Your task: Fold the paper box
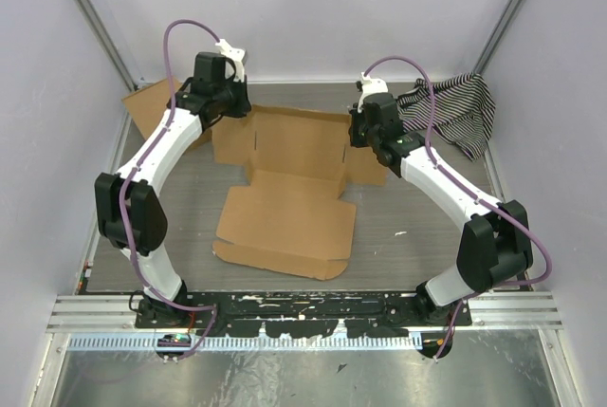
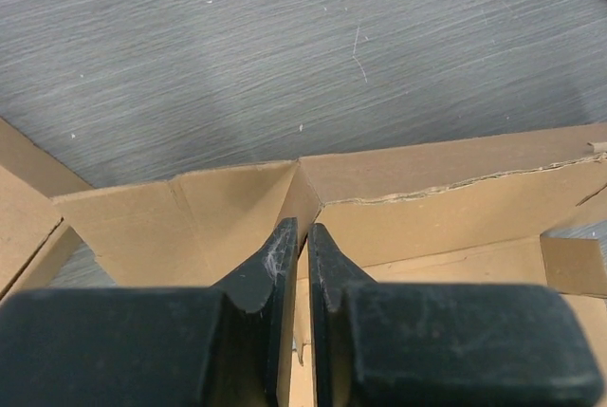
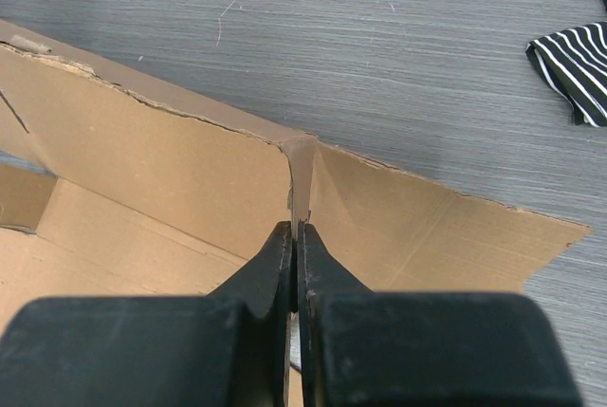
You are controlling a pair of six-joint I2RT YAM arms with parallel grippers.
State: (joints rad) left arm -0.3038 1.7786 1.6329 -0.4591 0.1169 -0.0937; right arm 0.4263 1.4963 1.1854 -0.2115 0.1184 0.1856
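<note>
Grey table (image 1: 398, 227); right claw (image 3: 295, 229) pinches paper box (image 1: 294, 208) corner, left claw (image 2: 302, 229) straddles another.

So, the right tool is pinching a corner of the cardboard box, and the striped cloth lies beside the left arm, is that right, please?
Not quite: the striped cloth lies beside the right arm, as the top view shows. The right tool is indeed pinching a corner of the cardboard box.
</note>
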